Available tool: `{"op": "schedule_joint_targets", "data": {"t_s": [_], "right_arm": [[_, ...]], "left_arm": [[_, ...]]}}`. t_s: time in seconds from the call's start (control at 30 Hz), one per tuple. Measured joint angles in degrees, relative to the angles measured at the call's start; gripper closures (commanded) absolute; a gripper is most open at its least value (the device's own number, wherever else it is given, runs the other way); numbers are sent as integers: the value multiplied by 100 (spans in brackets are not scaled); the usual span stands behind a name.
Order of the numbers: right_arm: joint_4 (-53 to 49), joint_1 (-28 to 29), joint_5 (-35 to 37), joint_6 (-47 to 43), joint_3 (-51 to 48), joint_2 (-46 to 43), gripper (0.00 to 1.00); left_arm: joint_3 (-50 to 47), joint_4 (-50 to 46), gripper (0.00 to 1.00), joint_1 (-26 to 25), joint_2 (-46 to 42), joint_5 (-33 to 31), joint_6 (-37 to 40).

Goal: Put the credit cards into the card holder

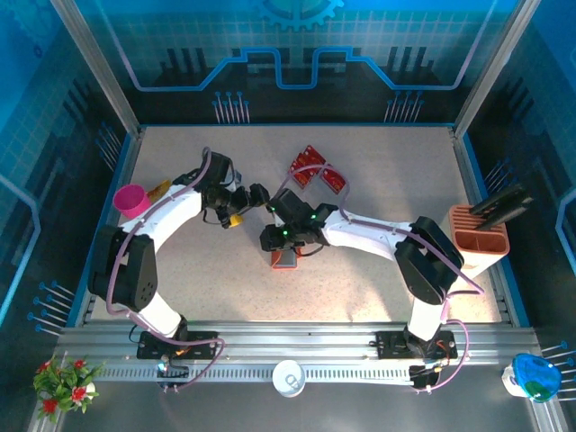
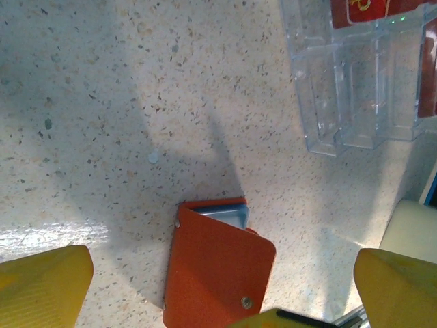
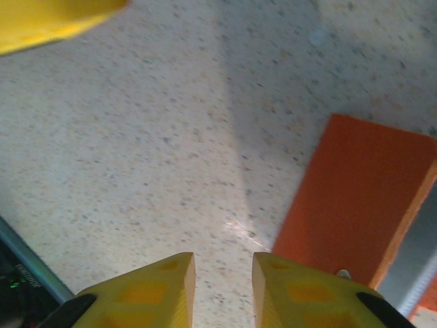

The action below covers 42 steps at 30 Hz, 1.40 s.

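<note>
card holder [image 2: 218, 273] flat on tabletop [image 2: 102, 102], flap ajar, grey pocket showing. left claw [image 2: 222, 263] over card holder, fingers wide apart, empty. right claw [image 3: 223, 266] just beside card holder, fingers nearly together with a narrow gap, nothing between. credit cards [image 2: 362, 10] sit in clear tray [image 2: 341, 102] beyond card holder. Probably best: pin one edge, hold the pocket open, feed one card in.

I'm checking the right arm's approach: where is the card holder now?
The card holder lies on the table near the middle in the top view, just below the right gripper, nearer the front edge than the clear card tray.
</note>
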Motion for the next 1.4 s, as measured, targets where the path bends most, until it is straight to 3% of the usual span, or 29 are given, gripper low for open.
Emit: {"op": "schedule_joint_targets", "data": {"t_s": [0.4, 1.0, 1.4], "right_arm": [[678, -260, 48, 310, -1305, -149, 82], [973, -262, 66, 439, -1534, -271, 87], [925, -262, 70, 490, -1740, -592, 84]], "left_arm": [[-199, -2, 1, -114, 111, 20, 415], [-223, -203, 1, -988, 798, -450, 990], [-400, -304, 1, -1191, 933, -892, 1303]]}}
